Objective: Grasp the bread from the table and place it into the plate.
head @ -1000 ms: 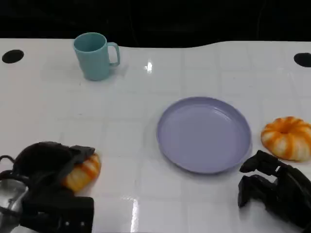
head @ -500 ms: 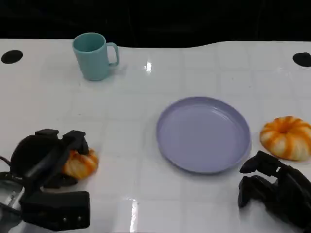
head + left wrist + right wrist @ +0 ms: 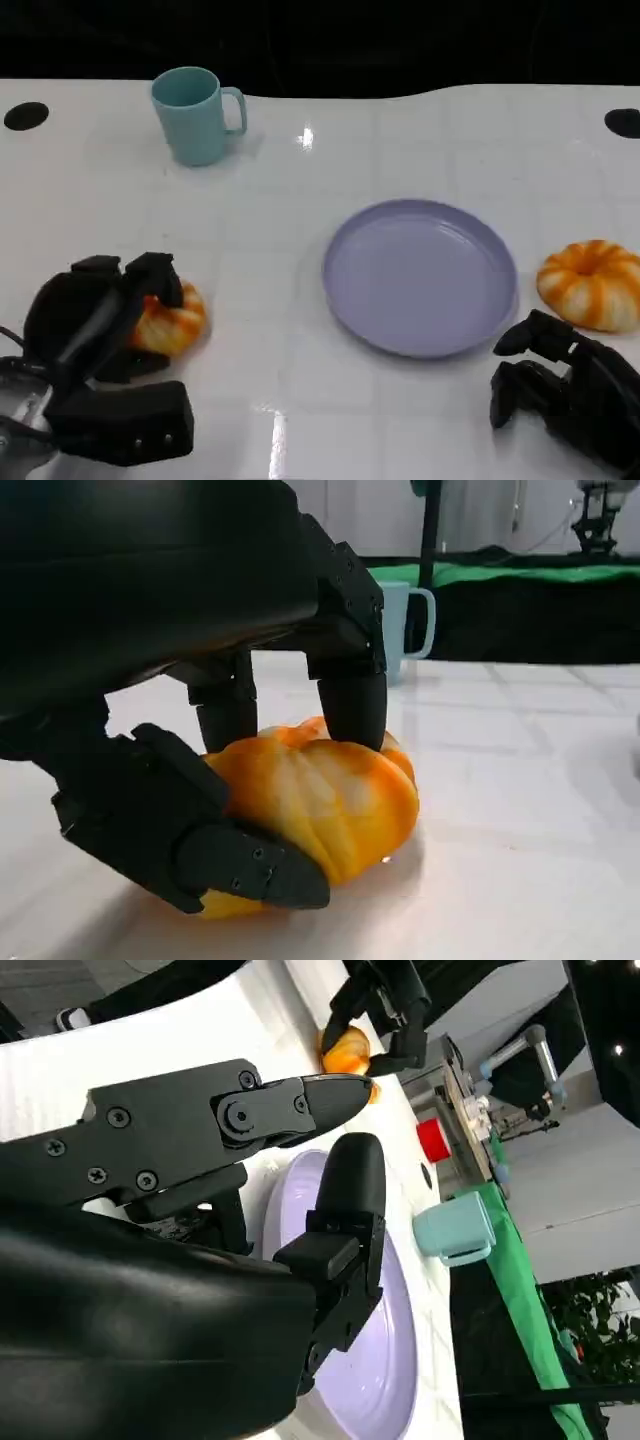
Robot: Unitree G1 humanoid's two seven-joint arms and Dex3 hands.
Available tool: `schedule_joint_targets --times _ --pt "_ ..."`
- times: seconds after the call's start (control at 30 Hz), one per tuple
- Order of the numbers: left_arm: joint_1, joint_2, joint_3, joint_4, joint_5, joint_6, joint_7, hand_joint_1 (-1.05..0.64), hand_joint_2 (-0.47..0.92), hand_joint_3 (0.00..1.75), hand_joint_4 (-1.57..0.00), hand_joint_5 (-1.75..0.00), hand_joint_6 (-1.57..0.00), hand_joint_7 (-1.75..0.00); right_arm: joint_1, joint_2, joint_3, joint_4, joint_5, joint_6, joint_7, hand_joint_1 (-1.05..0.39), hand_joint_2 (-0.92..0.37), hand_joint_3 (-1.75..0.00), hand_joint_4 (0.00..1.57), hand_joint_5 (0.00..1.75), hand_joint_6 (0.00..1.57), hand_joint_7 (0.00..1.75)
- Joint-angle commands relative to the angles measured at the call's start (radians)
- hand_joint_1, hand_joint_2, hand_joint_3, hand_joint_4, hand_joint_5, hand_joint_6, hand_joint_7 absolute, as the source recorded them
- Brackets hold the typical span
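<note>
An orange-and-white ring-shaped bread [image 3: 172,324] lies at the table's front left, and my left hand [image 3: 95,325] grips it. The left wrist view shows that bread [image 3: 320,800] with fingers [image 3: 352,695] pressed on its top and the thumb under its near side. I cannot tell whether it still touches the table. The lilac plate [image 3: 420,275] stands at the middle right with nothing in it. My right hand [image 3: 560,395] rests near the front right corner with its fingers apart, holding nothing. In the right wrist view the plate [image 3: 370,1360] lies just beyond that hand [image 3: 200,1260].
A second orange-and-white bread [image 3: 592,284] sits right of the plate, just beyond my right hand. A teal mug [image 3: 195,113] stands at the back left. The white table has a dark far edge, with black round marks at both far corners.
My left hand has closed its fingers around the bread. Hand and bread now show a little farther from the table's front edge. The right hand has not moved.
</note>
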Motion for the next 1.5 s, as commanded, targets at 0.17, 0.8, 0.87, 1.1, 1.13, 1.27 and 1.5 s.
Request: schedule_joint_targets --times 0.17,0.8,0.87,1.1,1.13,1.27,1.5 --pt "-0.023 -0.031 0.073 -0.178 -0.157 -0.038 -0.159 -0.09 0.44 1.29 -0.86 -1.75 -0.67 -1.75 -0.018 -0.011 -0.011 0.052 0.002 -0.017 0.013 -0.51 -0.92 -0.15 0.71 1.60 0.73 1.19" --pt "-0.283 -0.225 -0.007 0.019 -0.092 -0.173 -0.118 -0.12 0.44 1.27 -0.91 -1.75 -0.72 -1.75 0.011 -0.035 0.022 0.055 -0.055 -0.039 -0.005 -0.52 -0.91 -0.12 0.80 1.51 0.82 1.15" --pt "-0.297 -0.236 -0.013 0.038 -0.091 -0.184 -0.115 -0.13 0.44 1.25 -0.91 -1.75 -0.71 -1.75 0.017 -0.031 0.020 0.055 -0.047 -0.051 0.010 -0.49 -0.92 -0.16 0.78 1.53 0.80 1.16" --pt "-0.352 -0.300 -0.049 0.103 -0.084 -0.220 -0.128 -0.20 0.45 1.23 -0.90 -1.75 -0.73 -1.75 0.033 -0.028 0.025 0.029 -0.044 -0.031 0.010 -0.52 -0.92 -0.17 0.80 1.55 0.82 1.16" --pt "-0.357 -0.312 -0.050 0.113 -0.087 -0.218 -0.133 -0.21 0.45 1.23 -0.91 -1.75 -0.73 -1.75 0.033 -0.028 0.026 0.028 -0.046 -0.030 0.006 -0.52 -0.92 -0.17 0.80 1.55 0.82 1.16" --pt "-0.385 -0.364 -0.075 0.148 -0.065 -0.188 -0.120 -0.23 0.43 1.26 -0.92 -1.73 -0.75 -1.75 0.036 -0.027 0.024 0.026 -0.040 -0.031 0.018 -0.49 -0.92 -0.17 0.80 1.55 0.81 1.15" --pt "-0.450 -0.421 -0.127 0.214 -0.016 -0.127 -0.090 -0.25 0.46 1.21 -0.88 -1.74 -0.72 -1.75 0.041 -0.030 0.029 0.013 -0.043 -0.017 0.011 -0.50 -0.92 -0.17 0.78 1.59 0.82 1.15"
